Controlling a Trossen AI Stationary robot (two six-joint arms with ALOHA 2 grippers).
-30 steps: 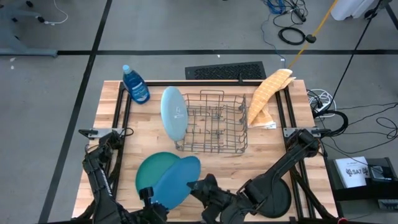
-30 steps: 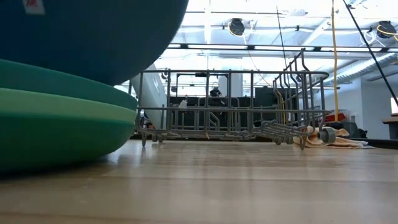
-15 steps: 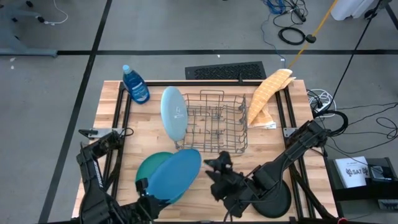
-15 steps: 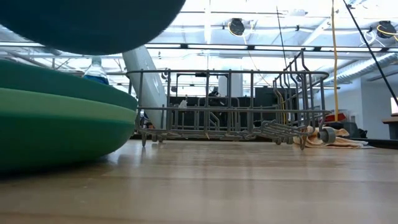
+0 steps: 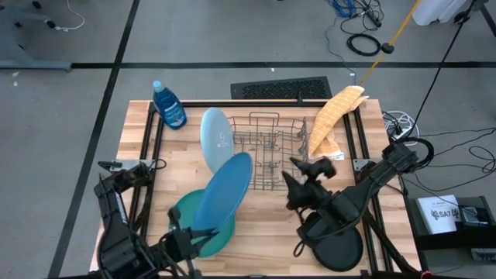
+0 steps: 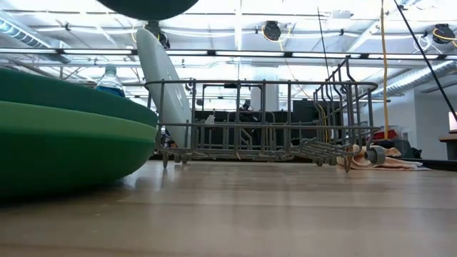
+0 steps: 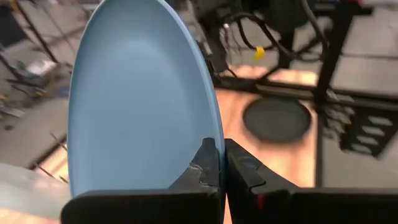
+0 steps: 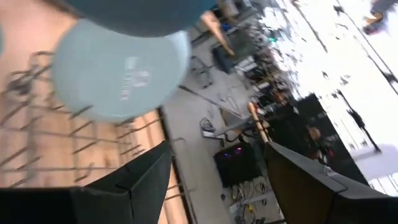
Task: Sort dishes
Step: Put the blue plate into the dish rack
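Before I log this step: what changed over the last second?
The left gripper, shut on the blue plate, lifted it off the teal plate toward the wire rack. The open right gripper moved up beside the rack. The light blue plate, black plate and soap bottle stayed put.

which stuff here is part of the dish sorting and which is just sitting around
Job: blue plate in the shut left gripper, light blue plate, teal plate, black plate, wire rack, open right gripper.
Lying about: soap bottle, yellow cloth.
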